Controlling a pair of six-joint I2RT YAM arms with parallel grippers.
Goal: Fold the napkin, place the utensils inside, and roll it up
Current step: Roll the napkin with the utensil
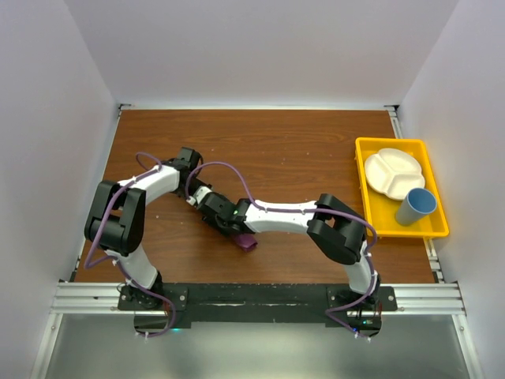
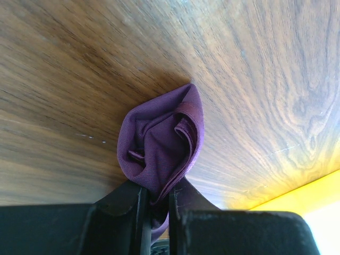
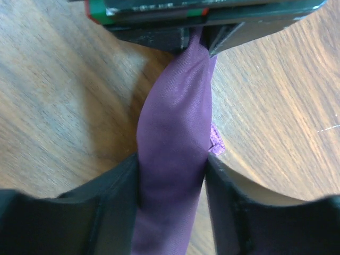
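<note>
Wood-grain table [image 1: 268,142], dark brown, boxed on three sides by plain pale panels [image 1: 260,47]; along the near edge, a metal rail [image 1: 87,298] carrying both arm bases. Counted: two arms, one yellow tray [image 1: 410,231] at the table's right edge, one white divided plate [image 1: 393,172] and one blue cup [image 1: 416,207] inside it (cup mouth upward, just beside the plate on the nearer side), and one napkin [image 1: 247,242]. Napkin near the table's middle, bunched into a narrow plum-purple roll between the two claws — caught by the left one only. Left gripper [image 2: 155,199] pinched tight on one end, with loose folds of cloth [image 2: 159,143] spilling beyond the fingertips against the wood. Right gripper [image 3: 172,178] closing round the thicker part of the roll, fingers [image 3: 119,186] on either side. Seen from above, nose to nose — only a small purple tip showing beneath.
</note>
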